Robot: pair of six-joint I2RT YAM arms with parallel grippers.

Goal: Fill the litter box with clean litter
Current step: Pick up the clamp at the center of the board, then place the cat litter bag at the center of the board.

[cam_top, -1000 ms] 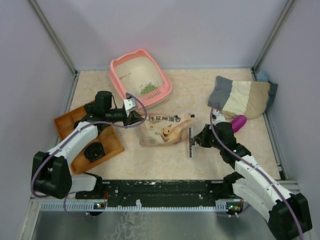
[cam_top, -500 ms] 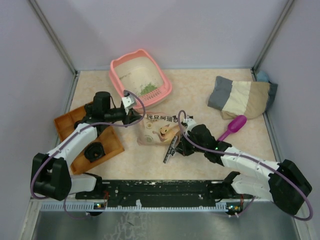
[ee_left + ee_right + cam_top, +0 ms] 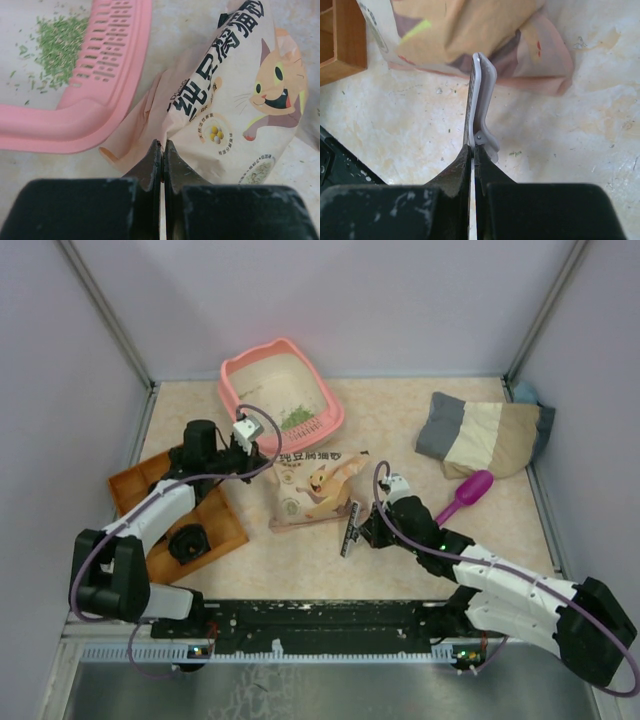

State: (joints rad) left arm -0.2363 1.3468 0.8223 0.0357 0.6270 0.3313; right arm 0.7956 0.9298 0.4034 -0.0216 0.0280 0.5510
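Note:
The salmon-pink litter box [image 3: 238, 380] stands at the back, with a small pile of green clean litter [image 3: 295, 418] in its near right corner; the wrist view shows the same litter [image 3: 57, 42] behind the slotted rim [image 3: 112, 60]. My left gripper [image 3: 262, 456] [image 3: 162, 146] is shut on the folded top edge of the beige printed paper bag [image 3: 315, 490] [image 3: 240, 90], right beside the box. My right gripper [image 3: 368, 532] [image 3: 473, 148] is shut on a grey-white bag clip [image 3: 351, 526] [image 3: 481, 90] at the bag's lower right corner [image 3: 470, 35].
An orange compartmented tray [image 3: 135, 485] [image 3: 342, 40] with a black round item lies at the left under my left arm. A magenta scoop [image 3: 468, 492] and a grey-and-beige cushion [image 3: 480, 435] sit at the right. Walls enclose the table on three sides.
My right arm swung left from near the cushion, carrying the clip to the bag's lower right corner. My left gripper pulled the bag's top toward the litter box, turning the bag.

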